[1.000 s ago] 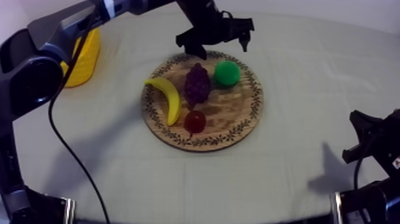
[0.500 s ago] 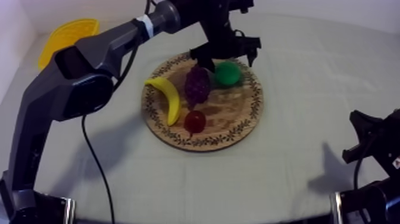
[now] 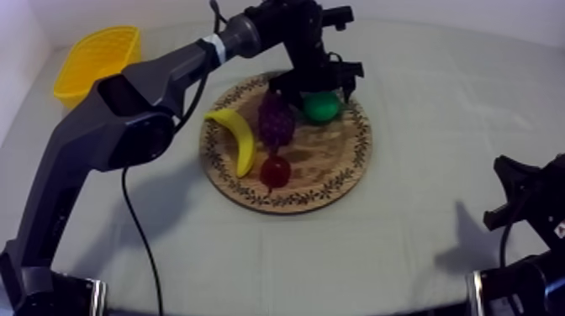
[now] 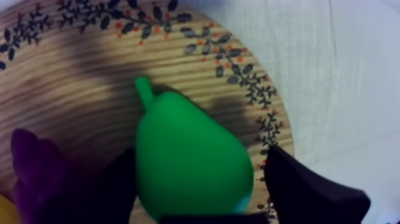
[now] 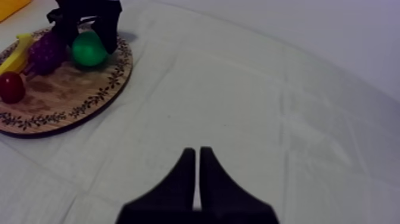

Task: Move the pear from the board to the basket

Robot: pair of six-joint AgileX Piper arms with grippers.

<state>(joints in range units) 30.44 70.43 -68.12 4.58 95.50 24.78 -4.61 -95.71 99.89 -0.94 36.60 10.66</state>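
Pear (image 3: 321, 105) lies on its side on the wooden board (image 3: 330, 172), at the far part of it near the patterned rim, with the bunch of grapes (image 3: 277, 119) just beside it. The left gripper (image 3: 318, 84) sits directly over the pear with its jaws apart, one on each flank of the fat body; in the left wrist view one jaw looks to be against the pear (image 4: 187, 161) on the grapes' (image 4: 36, 173) side, while the other stands clear of it on the rim side. The long axis runs roughly along the gap between the jaws, a little oblique, with the stem pointing away toward the patterned rim, so I judge a squeeze would fall across the widest part. Smooth, glossy and rounded, the green plastic skin tapers toward the stem, so it could slip if gripped too near the narrow end. The board shows straight wood grain and a ring of dark leaves and red dots. A banana (image 3: 240, 139) and a small red fruit (image 3: 275, 171) lie on the near side. The yellow basket (image 3: 97, 52) stands well apart at the far left of the table. The right gripper (image 5: 196, 179) rests far from the board over the cloth, its jaws together in a narrow wedge, so the left arm is the nearer.
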